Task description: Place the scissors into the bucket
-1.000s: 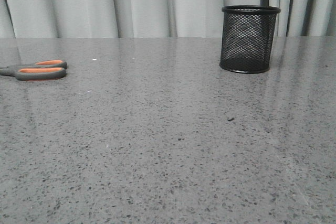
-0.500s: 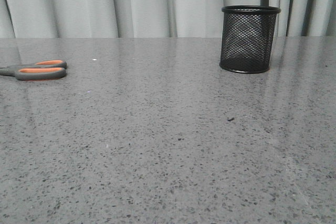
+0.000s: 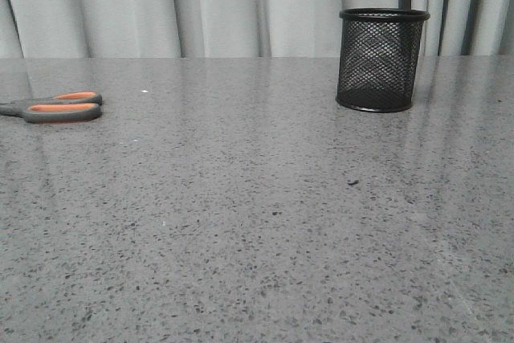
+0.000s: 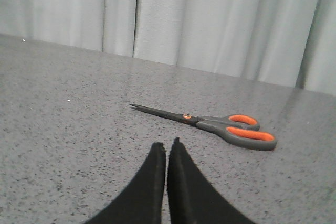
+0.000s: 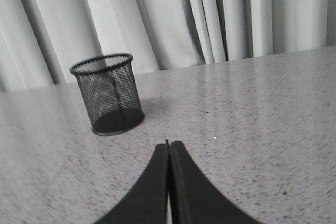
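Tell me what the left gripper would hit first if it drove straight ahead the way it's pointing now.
Probably the scissors: they lie flat on the table just ahead of the shut left gripper, blades nearest its line. Depth is uncertain.

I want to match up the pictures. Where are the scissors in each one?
Front view: scissors lie at the far left edge, blades cut off.
Left wrist view: whole scissors lie just beyond the shut left gripper.
Right wrist view: not in it.
Shared landmark: the grey curtain.

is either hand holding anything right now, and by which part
Nothing is held. The left hand and the right hand are both shut on nothing. The scissors lie flat on the table, untouched.
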Action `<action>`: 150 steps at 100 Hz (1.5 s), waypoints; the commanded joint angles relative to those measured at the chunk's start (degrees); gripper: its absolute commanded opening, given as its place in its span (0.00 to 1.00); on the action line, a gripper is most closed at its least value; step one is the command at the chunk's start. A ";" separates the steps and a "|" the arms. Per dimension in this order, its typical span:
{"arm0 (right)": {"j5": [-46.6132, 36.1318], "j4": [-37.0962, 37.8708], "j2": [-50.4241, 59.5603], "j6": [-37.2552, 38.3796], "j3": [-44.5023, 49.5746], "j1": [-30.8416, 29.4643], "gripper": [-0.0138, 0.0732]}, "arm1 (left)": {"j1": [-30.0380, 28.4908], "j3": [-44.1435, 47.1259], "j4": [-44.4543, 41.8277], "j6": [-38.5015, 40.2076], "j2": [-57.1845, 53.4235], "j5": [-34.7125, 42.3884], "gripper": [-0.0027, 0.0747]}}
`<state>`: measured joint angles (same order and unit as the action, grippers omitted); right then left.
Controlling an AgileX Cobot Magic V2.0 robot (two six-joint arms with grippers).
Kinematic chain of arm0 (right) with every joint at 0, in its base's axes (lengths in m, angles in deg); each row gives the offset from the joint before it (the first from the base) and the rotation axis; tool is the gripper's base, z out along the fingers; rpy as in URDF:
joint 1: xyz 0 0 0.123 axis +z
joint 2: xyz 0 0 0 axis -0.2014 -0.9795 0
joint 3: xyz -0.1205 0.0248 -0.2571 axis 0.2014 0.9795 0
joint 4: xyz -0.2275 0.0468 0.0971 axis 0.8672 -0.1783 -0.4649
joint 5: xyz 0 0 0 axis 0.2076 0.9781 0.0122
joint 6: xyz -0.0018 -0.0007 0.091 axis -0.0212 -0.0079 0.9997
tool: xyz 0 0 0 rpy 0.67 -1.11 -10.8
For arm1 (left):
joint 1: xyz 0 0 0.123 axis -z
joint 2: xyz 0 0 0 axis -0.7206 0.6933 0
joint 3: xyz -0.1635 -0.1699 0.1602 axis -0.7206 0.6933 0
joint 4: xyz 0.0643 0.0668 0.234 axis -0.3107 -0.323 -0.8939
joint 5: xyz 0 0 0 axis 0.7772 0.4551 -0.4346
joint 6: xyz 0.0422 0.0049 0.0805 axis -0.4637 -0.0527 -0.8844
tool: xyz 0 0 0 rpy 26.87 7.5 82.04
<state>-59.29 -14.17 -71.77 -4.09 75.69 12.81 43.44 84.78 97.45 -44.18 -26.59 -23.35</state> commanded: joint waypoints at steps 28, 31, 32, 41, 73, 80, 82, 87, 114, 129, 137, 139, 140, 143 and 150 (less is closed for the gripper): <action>-4.68 -20.14 1.13 -0.20 -0.03 -0.27 0.08 | -0.19 -0.09 31.60 0.52 -1.41 5.94 0.01; -3.73 -20.13 1.13 -0.20 -0.82 -0.27 0.08 | -0.19 -0.58 32.56 0.52 -1.41 5.79 0.01; -3.47 -20.13 1.13 -0.20 -1.29 -0.27 0.08 | -0.19 -0.87 32.68 0.52 -1.41 5.48 0.01; 1.27 -20.13 0.50 -0.20 -4.89 -0.27 0.08 | -0.19 -3.40 32.56 0.24 -1.41 3.54 0.01; 17.59 -13.61 -18.08 -0.96 -22.93 -0.27 0.08 | -0.19 -23.91 10.58 -4.72 8.72 -15.37 0.01; 22.52 -11.06 -24.09 -0.95 -28.04 -0.27 0.08 | -0.19 -29.49 4.57 -4.72 13.21 -19.96 0.01; 24.01 -10.36 -25.89 -0.95 -29.60 -0.27 0.08 | -0.19 -31.05 2.97 -4.72 14.62 -21.34 0.01; 27.66 -9.04 -29.92 -1.18 -33.21 -0.27 0.08 | -0.19 -34.54 -0.49 -4.72 17.82 -24.76 0.01; 42.74 -8.62 -45.89 -3.48 -49.26 -0.27 0.08 | -0.19 -47.03 -7.60 -4.72 31.94 -36.78 0.01; 43.79 -9.02 -48.03 -7.23 -51.19 -0.27 0.13 | -0.19 -49.47 -6.15 -5.61 36.45 -39.59 0.04; 43.22 -9.14 -48.03 -7.53 -51.28 -0.27 0.30 | -0.19 -50.11 -4.36 -8.97 37.78 -39.76 0.15; 42.90 -9.14 -48.03 -7.53 -51.28 -0.27 0.34 | -0.19 -50.04 -4.01 -9.41 38.09 -39.66 0.19; 42.69 -9.14 -48.03 -7.53 -51.28 -0.27 0.38 | -0.19 -50.04 -3.69 -9.42 38.11 -39.48 0.20; 42.32 -9.17 -48.03 -7.53 -51.28 -0.27 0.47 | -0.19 -50.04 -3.11 -9.65 38.53 -39.20 0.27; 41.56 -9.17 -48.03 -7.53 -51.28 -0.27 0.65 | -0.19 -50.04 -2.55 -9.65 39.29 -38.69 0.40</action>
<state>-13.57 -22.65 -119.86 -10.70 26.39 12.81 43.44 36.81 92.43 -52.95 11.38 -66.13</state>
